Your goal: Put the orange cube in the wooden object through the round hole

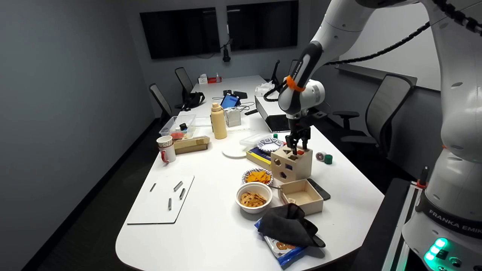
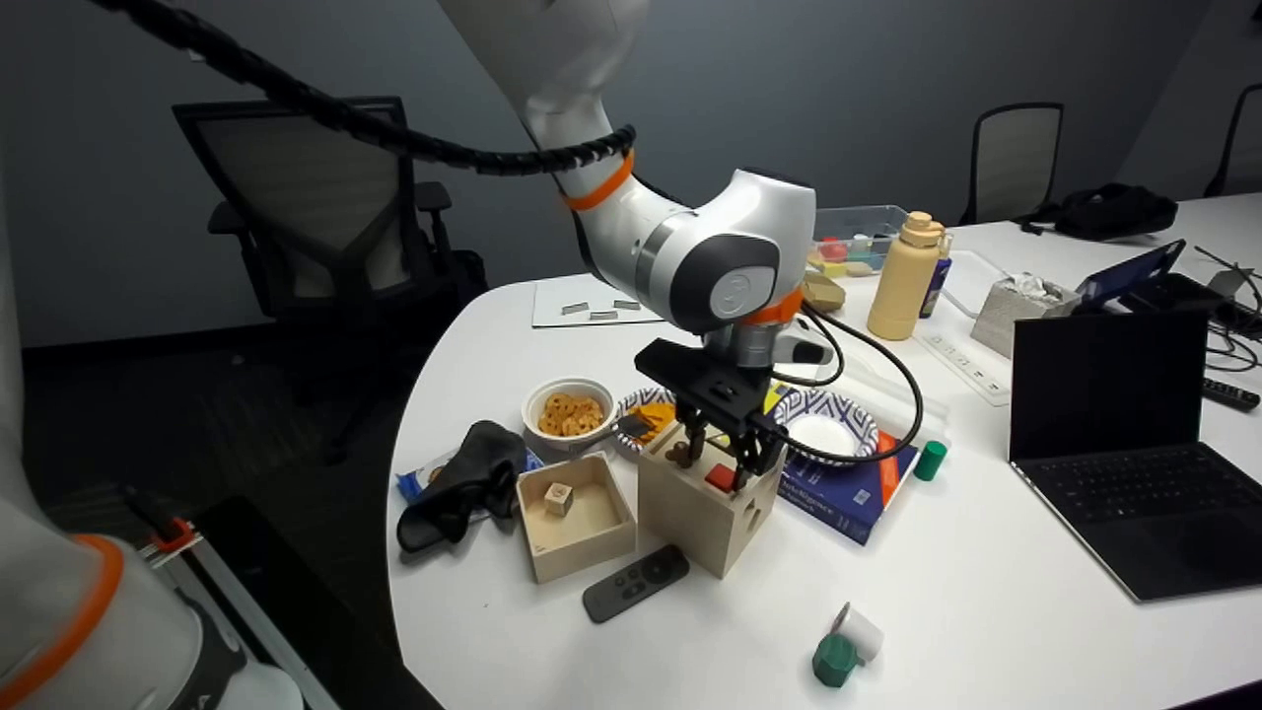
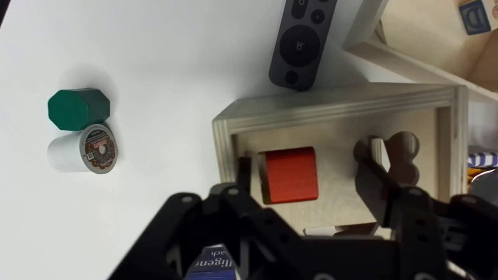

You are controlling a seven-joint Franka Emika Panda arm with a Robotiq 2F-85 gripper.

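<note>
The wooden object (image 1: 290, 169) is a pale box with shaped holes, standing on the white table. The orange cube (image 3: 292, 175), a small red-orange block, sits in a squarish hole in its recessed top, with a narrow gap along one side. The block also shows in an exterior view (image 2: 721, 477). My gripper (image 3: 304, 159) points down over the box top, open, one finger on each side of the block and apart from it. One finger is over the lobed hole (image 3: 402, 159). I cannot make out a clearly circular hole; a side opening (image 2: 752, 517) is seen at a slant.
A shallow wooden tray (image 2: 584, 560) with a letter block and a dark remote (image 2: 636, 582) lie beside the box. A snack bowl (image 1: 241, 197), a snack plate (image 1: 244, 174) and a blue book (image 2: 838, 498) are close. A green block (image 3: 79, 109) and white pod (image 3: 68, 153) lie together.
</note>
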